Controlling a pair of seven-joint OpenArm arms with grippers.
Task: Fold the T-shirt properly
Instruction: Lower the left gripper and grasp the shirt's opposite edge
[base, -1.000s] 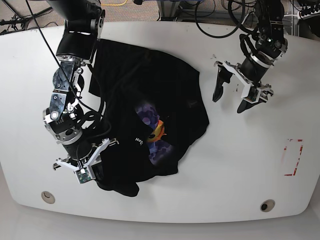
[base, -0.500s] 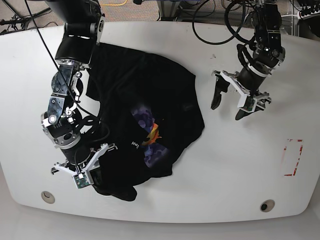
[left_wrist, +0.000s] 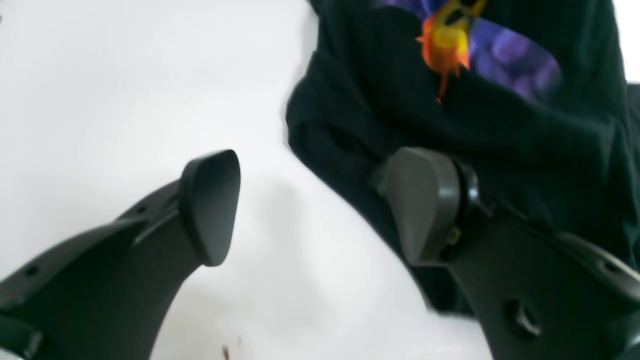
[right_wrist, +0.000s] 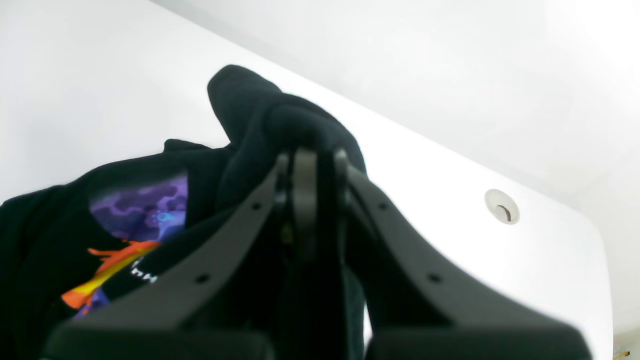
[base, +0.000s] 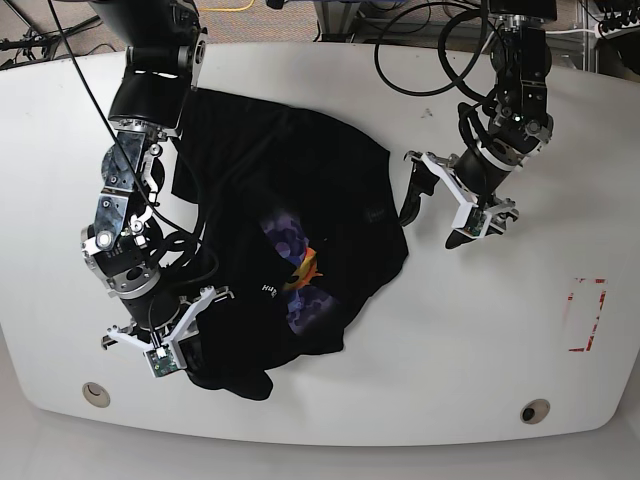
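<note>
Right gripper (right_wrist: 305, 165) clenched on shirt (base: 300, 200) hem, left gripper (base: 432, 212) gaping beside it; could bunch worse if dragged one-handed.

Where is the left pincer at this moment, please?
In the base view the left pincer is right of centre, open above the white table, just beside the right edge of the black T-shirt, holding nothing.

White counter (base: 330, 390) with rounded corners; two round grommet holes near its lower edge, one at lower left (base: 96, 393) and one at lower right (base: 535, 411); a red dashed rectangle marking (base: 586, 314) at right; black cables (base: 420, 40) trailing over the top edge.
</note>
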